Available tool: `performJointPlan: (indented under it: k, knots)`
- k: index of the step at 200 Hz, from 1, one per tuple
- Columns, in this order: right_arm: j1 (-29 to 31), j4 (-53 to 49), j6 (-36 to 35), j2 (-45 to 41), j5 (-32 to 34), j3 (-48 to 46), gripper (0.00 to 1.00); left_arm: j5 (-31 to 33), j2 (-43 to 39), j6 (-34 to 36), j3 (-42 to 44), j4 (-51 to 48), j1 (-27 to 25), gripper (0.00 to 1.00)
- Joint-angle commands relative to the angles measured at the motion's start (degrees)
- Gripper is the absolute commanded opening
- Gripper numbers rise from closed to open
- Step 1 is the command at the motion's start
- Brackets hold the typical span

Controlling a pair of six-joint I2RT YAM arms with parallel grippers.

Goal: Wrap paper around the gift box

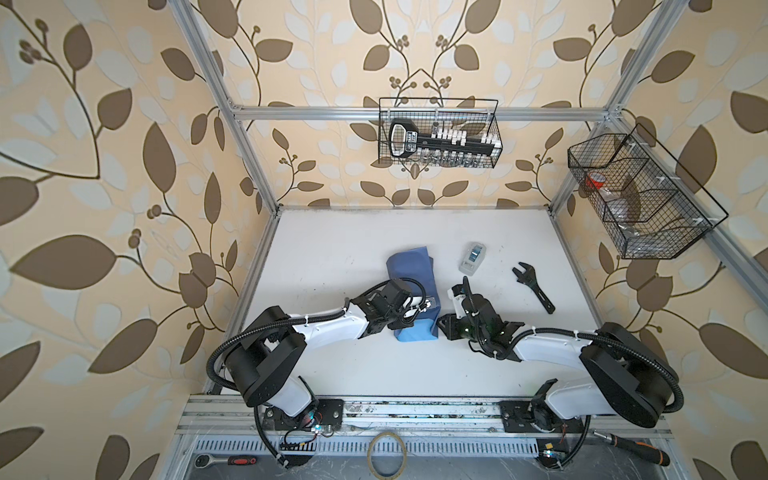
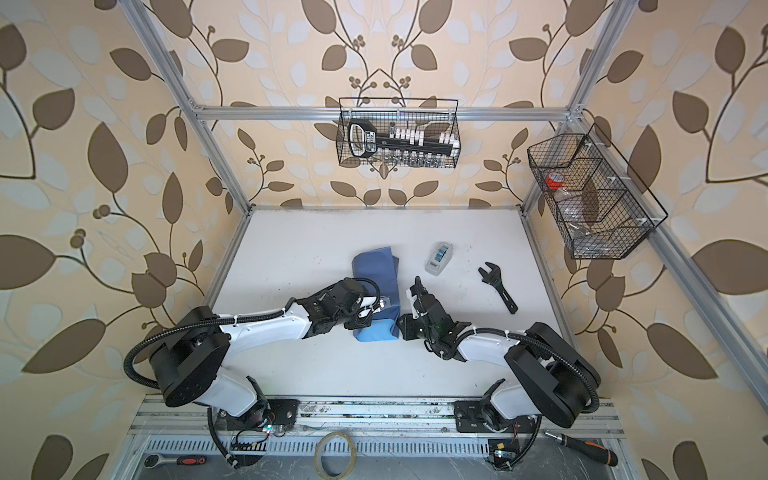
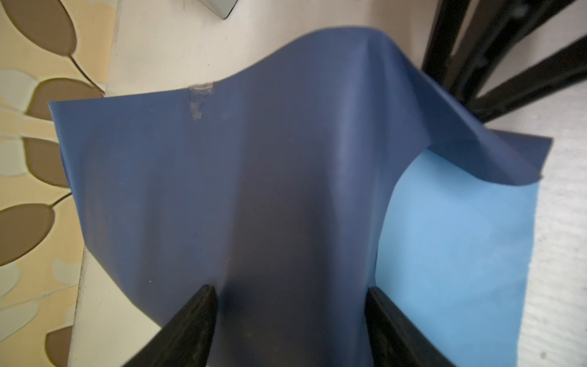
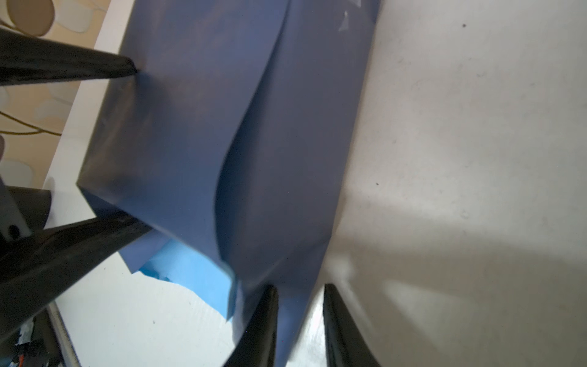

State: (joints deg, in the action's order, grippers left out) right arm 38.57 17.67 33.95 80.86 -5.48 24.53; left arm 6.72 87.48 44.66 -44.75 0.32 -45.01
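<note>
The paper (image 1: 409, 266) (image 2: 374, 266) lies folded over a raised block at mid-table, slate-blue face up, with its light-blue face showing at the near end (image 1: 415, 332). The gift box itself is hidden under it. My left gripper (image 1: 419, 309) (image 2: 380, 307) (image 3: 290, 289) straddles the covered box with wide jaws. In the right wrist view its fingers (image 4: 95, 68) press the paper (image 4: 190, 127) against both sides. My right gripper (image 1: 457, 286) (image 2: 415, 286) (image 4: 300, 287) sits just right of the bundle, jaws narrowly apart, with the paper's loose edge lying in the gap.
A clear tape dispenser (image 1: 472, 258) and a black wrench (image 1: 534, 286) lie right of the bundle. Wire baskets hang on the back rail (image 1: 440, 133) and the right rail (image 1: 640, 199). A tape ring (image 1: 386, 455) and hand tools lie along the front tray.
</note>
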Motion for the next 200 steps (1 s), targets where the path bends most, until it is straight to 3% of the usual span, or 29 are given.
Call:
performJointPlan:
  k: [1,200]
  knots:
    - [0.1,2.3,-0.9,-0.1,-1.8,1.9,0.27,0.7,1.8,2.2,-0.2,-3.5,-0.1,0.74]
    - [1.8,8.6,1.9,6.3,0.4,2.9,0.18,0.6,1.7,1.9,-0.4,-3.8,-0.2,0.75]
